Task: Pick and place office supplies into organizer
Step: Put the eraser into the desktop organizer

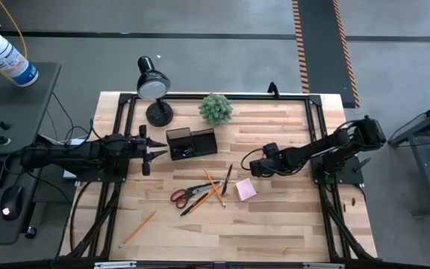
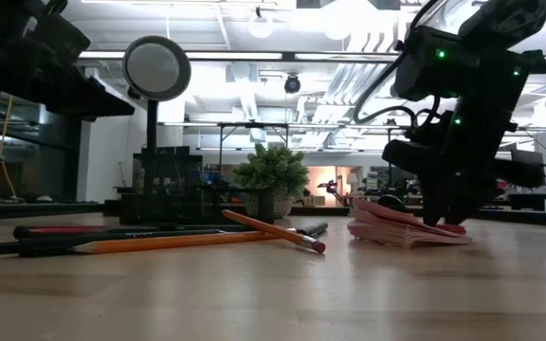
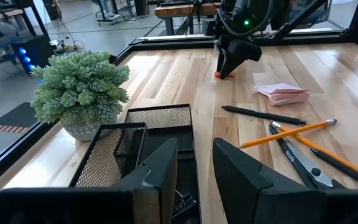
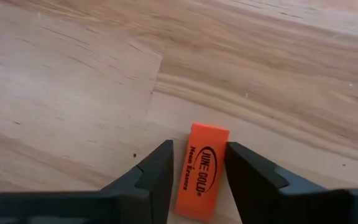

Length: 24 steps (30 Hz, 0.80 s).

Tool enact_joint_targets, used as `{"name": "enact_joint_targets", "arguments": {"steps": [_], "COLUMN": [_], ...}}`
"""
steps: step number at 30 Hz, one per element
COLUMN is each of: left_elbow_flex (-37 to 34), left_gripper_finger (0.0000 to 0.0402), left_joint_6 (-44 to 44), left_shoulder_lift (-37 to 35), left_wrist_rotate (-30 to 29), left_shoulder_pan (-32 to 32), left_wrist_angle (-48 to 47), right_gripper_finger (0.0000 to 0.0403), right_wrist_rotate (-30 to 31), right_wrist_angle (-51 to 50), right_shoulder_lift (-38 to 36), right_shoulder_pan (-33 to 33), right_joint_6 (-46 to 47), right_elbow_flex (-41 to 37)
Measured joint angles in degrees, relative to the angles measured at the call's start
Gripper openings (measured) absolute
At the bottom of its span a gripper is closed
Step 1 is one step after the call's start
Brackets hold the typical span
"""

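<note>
An orange eraser (image 4: 201, 168) lies flat on the wooden table, just right of the pink notepad (image 1: 245, 189). My right gripper (image 4: 197, 152) points steeply down over it, open, one finger along each long side. Orange-handled scissors (image 1: 189, 194), crossed pencils (image 1: 213, 185) and a black pen (image 1: 227, 178) lie left of the notepad. The black mesh organizer (image 1: 191, 143) stands behind them. My left gripper (image 3: 194, 155) hangs open and holds nothing, at the organizer's left end. My right gripper straddles the eraser's near end (image 4: 194, 196) from above, slanting down, fingers lying along its length. The finger tips (image 4: 160, 168) stand close against its two long sides; I cannot tell whether they touch. The eraser rests flat on the table.
A potted plant (image 1: 216, 108) and a black desk lamp (image 1: 152, 86) stand along the far edge, behind the organizer. One loose pencil (image 1: 138, 228) lies near the front left. Black frame rails (image 1: 316, 119) run along the table's sides.
</note>
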Motion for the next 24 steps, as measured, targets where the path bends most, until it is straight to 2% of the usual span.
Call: {"name": "enact_joint_targets", "arguments": {"steps": [10, 17, 24], "left_elbow_flex": [0.0, 0.0, 0.0], "left_gripper_finger": [0.009, 0.009, 0.009], "left_joint_6": [0.0, 0.0, 0.0], "left_shoulder_lift": [0.0, 0.0, 0.0], "left_wrist_rotate": [0.0, 0.0, 0.0], "left_shoulder_pan": [0.0, 0.0, 0.0], "left_wrist_angle": [0.0, 0.0, 0.0], "right_gripper_finger": [0.0063, 0.0068, 0.007], "right_wrist_rotate": [0.0, -0.2, -0.5], "right_wrist_angle": [1.8, 1.2, -1.0], "right_shoulder_lift": [0.0, 0.1, 0.3], "right_shoulder_pan": [0.0, 0.0, 0.0], "right_joint_6": [-2.2, -3.0, -6.5], "right_elbow_flex": [-0.1, 0.4, 5.5]}}
